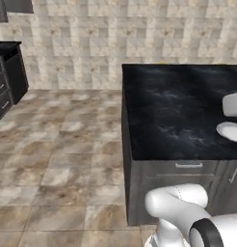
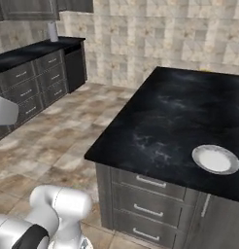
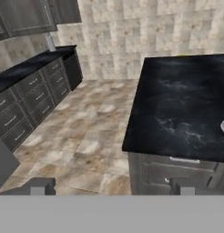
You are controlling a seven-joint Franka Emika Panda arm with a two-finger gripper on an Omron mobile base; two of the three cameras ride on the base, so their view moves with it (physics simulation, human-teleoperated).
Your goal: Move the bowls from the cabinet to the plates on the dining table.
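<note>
**Tool released; one plate near the front edge of the bench**

The tool [image 3: 109, 190] is released: in the hand view its two dark fingertips [image 3: 38, 186] stand far apart at the bottom of the picture, with nothing between them. It points over the tiled floor [image 3: 91, 132] toward the front left corner of the bench [image 2: 175, 116].

The bench has a black, white-veined top. One plate [image 2: 215, 159], round with a grey speckled rim and a white centre, lies flat on it near the front edge, toward the right side. In the left base view the same plate [image 1: 231, 131] is cut off by the right edge of the picture. Nothing rests on the plate.

Below the bench top, grey drawers [image 2: 145, 197] with pale bar handles face the robot.

A second counter [image 2: 39, 51] with dark drawers runs along the left wall, well apart from the bench. Above it, the lower part of a grey wall cabinet [image 3: 27, 16] is visible, doors shut as far as can be seen.
</note>
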